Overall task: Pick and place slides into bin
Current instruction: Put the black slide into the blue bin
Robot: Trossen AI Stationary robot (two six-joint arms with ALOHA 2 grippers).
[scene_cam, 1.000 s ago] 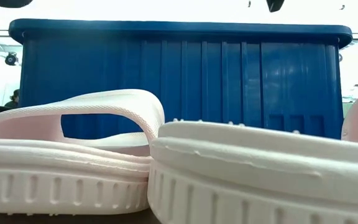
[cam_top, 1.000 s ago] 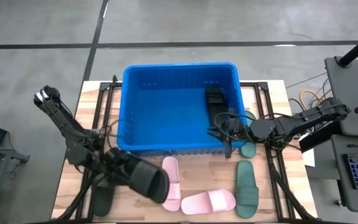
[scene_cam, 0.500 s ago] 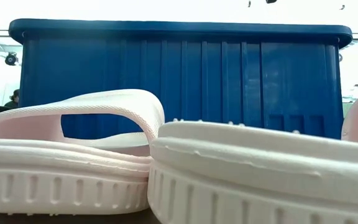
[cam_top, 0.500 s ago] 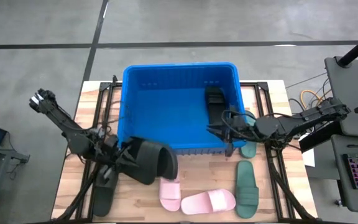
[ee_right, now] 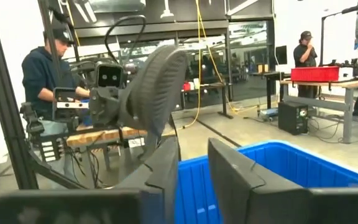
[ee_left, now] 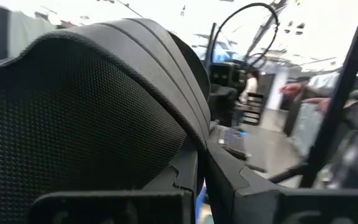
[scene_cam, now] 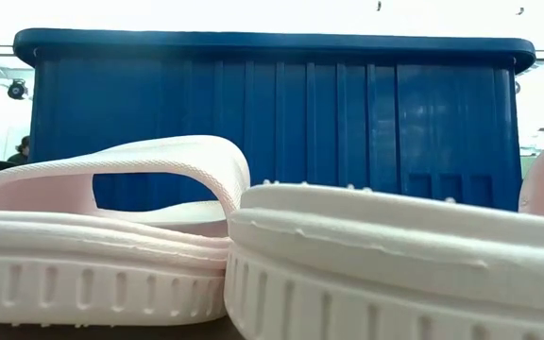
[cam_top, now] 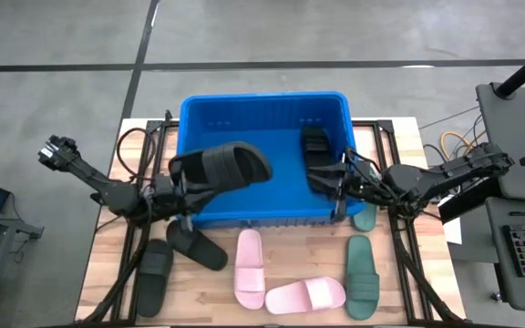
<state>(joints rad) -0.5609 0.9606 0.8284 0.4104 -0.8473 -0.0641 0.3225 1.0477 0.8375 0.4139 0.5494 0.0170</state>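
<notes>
Step in hand: left arm delivers a black slide (cam_top: 221,166) into the bin (cam_top: 264,109).

Left hand (cam_top: 179,181) sits at centre-left of the high view, at the bin's left wall, fingers clamped on the slide. The slide hangs over the bin's left rim, sole tilted, toe toward frame centre. In the left wrist view the slide fills the left part of the frame and the closed fingers show at the centre; the grip is read from the high view.

To do it well (judgement): carry the slide further over the blue floor until all of it clears the rim, then lower before letting go, so it does not catch the thick rim and tip back onto the desk (cam_top: 399,141). Aim for bare floor at the left half; another black slide (cam_top: 315,150) already lies at the right wall inside the bin.

Pose: left arm stretches from upper left of the frame, high and nearly level, wrist at the rim. Right arm reaches in from the right edge; right hand (cam_top: 340,182) sits over the bin's right rim, fingers a little apart, nothing between them in the right wrist view.

Still on the desk, lower frame: two black slides (cam_top: 173,260), two pink (cam_top: 276,284), two green (cam_top: 363,273).
</notes>
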